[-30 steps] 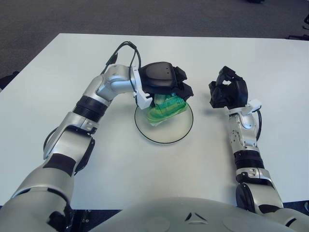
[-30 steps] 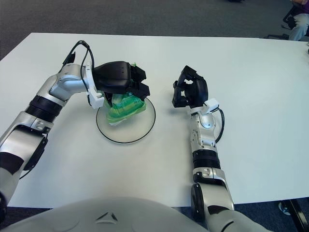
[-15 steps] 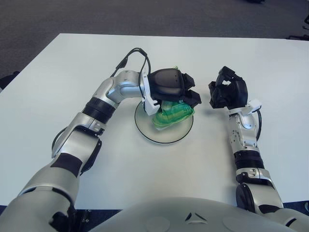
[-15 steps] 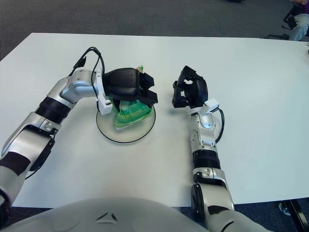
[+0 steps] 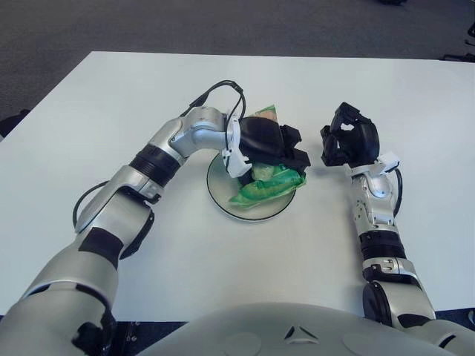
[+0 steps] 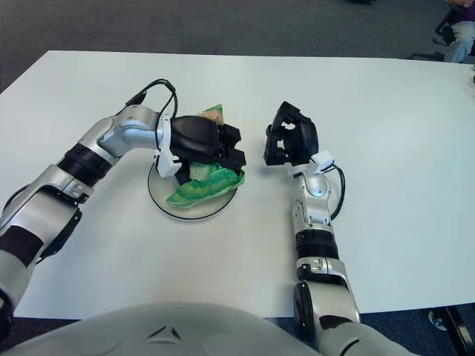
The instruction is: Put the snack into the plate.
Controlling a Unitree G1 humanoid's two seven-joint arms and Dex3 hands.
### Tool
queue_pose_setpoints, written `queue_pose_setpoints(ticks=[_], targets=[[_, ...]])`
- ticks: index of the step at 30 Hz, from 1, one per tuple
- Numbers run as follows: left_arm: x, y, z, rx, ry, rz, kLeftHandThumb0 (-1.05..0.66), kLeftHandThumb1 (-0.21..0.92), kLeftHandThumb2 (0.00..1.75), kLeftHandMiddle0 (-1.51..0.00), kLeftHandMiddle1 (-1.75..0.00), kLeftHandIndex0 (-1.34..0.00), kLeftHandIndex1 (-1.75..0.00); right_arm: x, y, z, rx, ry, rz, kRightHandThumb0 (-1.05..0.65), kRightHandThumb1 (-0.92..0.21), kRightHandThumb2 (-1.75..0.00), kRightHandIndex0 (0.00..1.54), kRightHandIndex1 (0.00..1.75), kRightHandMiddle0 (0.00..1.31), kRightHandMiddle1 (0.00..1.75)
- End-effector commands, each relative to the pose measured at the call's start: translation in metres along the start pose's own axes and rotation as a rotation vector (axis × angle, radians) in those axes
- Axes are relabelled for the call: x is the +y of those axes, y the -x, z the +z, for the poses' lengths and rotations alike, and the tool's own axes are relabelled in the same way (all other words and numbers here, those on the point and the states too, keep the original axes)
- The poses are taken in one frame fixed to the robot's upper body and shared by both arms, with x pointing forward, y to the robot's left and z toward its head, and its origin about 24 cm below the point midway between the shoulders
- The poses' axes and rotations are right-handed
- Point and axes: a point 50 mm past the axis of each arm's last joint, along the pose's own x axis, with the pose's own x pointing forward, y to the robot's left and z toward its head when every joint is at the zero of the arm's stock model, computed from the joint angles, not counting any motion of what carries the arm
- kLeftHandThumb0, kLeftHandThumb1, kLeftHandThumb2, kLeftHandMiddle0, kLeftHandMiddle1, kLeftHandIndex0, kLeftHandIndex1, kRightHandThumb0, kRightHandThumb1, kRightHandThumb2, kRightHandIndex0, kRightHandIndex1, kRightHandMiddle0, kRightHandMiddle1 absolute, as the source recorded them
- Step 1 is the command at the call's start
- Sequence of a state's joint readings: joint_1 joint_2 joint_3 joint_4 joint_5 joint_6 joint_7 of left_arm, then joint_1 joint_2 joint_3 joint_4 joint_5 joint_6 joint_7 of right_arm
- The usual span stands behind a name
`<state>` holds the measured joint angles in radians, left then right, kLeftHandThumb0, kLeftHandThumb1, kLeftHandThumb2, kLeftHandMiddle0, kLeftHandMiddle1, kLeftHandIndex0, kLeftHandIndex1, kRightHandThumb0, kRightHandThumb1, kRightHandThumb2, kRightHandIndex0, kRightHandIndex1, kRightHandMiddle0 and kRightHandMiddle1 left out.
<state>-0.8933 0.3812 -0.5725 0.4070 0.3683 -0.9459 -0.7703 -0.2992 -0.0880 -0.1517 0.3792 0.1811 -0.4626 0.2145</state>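
The snack [image 5: 266, 185] was a glossy, crinkled green plastic packet. The plate [image 5: 223, 199] looked like smooth clear glass with a dark rim. Both hands, left hand [image 5: 269, 141] and right hand [image 5: 349, 142], were matt black plastic; the table [image 5: 89, 104] was matt white.

Left hand [image 5: 271, 144] reaches forward, fingers curled; right hand [image 5: 349, 144] raised, curled.

Left hand [image 5: 271, 144] sits over plate [image 5: 223, 199], blocking access from above (snack [image 5: 266, 186] fills its right side). Right hand [image 5: 349, 141] stands just right of plate. Counter [image 5: 111, 96] elsewhere open.
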Motion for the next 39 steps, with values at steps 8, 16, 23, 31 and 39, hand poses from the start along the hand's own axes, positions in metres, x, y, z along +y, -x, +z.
queue_pose_setpoints(ticks=[8,16,23,31,39], targets=[[0.011,0.001,0.003,-0.011,0.042,-0.178,-0.80,0.87,0.55,0.00,-0.69,0.00,-0.45,0.001,0.058,-0.050,0.243,-0.047,-0.076,-0.57,-0.12,-1.55,1.38,1.75,0.78,1.75],[0.019,0.003,0.002,-0.028,0.062,-0.238,-0.93,0.92,0.41,0.00,-0.35,0.00,-0.19,-0.002,0.058,-0.052,0.248,-0.045,-0.078,-0.56,-0.13,-1.54,1.38,1.75,0.77,1.75],[0.025,0.015,-0.006,-0.017,0.187,-0.297,-0.95,0.84,0.30,0.00,-0.04,0.00,-0.02,-0.005,0.058,-0.056,0.275,-0.048,-0.077,-0.56,-0.13,-1.54,1.37,1.75,0.77,1.75],[0.031,0.023,-0.009,-0.020,0.186,-0.232,-0.95,0.75,0.25,0.00,0.00,0.00,0.00,-0.007,0.057,-0.059,0.286,-0.059,-0.083,-0.56,-0.13,-1.55,1.35,1.75,0.78,1.75],[0.036,0.036,-0.013,-0.054,0.179,-0.150,-0.98,0.72,0.23,0.00,0.00,0.00,0.00,-0.008,0.063,-0.060,0.304,-0.078,-0.115,-0.58,-0.10,-1.58,1.34,1.75,0.80,1.75]])
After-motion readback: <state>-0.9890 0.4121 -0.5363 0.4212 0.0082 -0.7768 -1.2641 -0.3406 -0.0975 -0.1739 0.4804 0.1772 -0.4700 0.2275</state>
